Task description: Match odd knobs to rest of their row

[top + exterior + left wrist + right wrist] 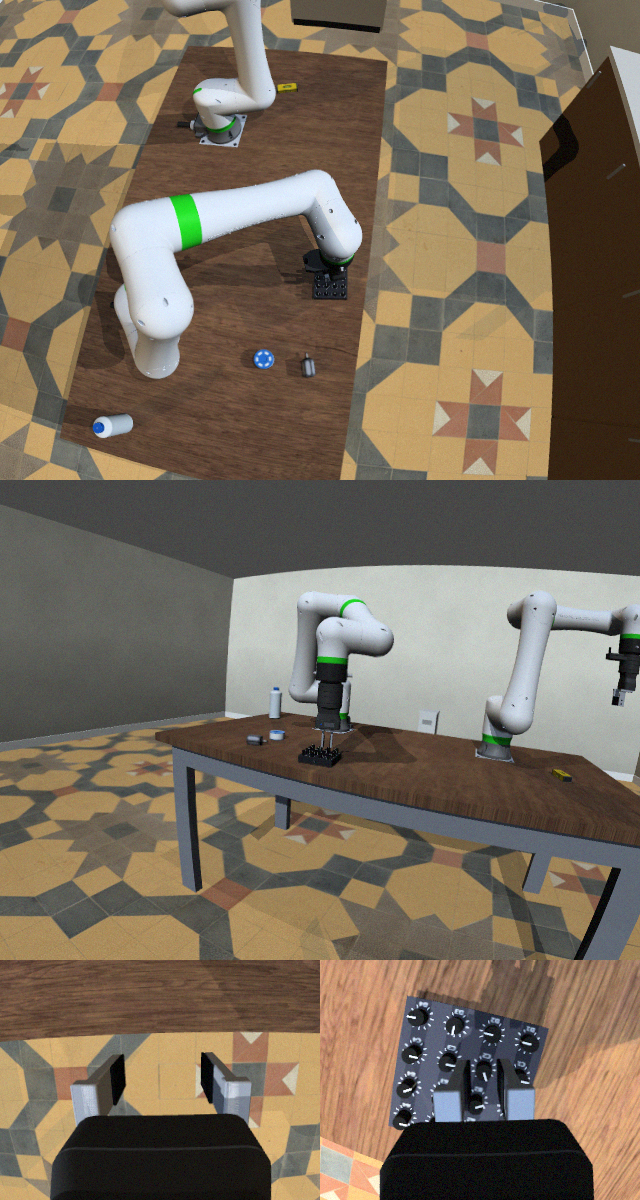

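The black knob box [330, 298] [316, 762] [431, 1040] lies near the table's long edge. In the right wrist view, knob C2 [484, 1070] points down the picture, while C3 [448, 1063], C4 [412, 1054] and C1 [522, 1079] point to the right. Knob D3 [455, 1026] points down; D4 [417, 1018], D2 [492, 1035] and D1 [529, 1043] point left. The right gripper [326, 746] [485, 1062] is partly open, its fingers low over the box on either side of C2. B3, B1 and most of row A are hidden. The left gripper [618, 698] [162, 1078] is open and empty, away from the box.
A blue-and-white round piece [263, 359] [277, 735] and a small grey motor-like part [308, 367] [254, 740] lie beyond the box. A white bottle [118, 424] [275, 704] is near a table corner. A yellow block [287, 87] [561, 775] lies by the left arm's base.
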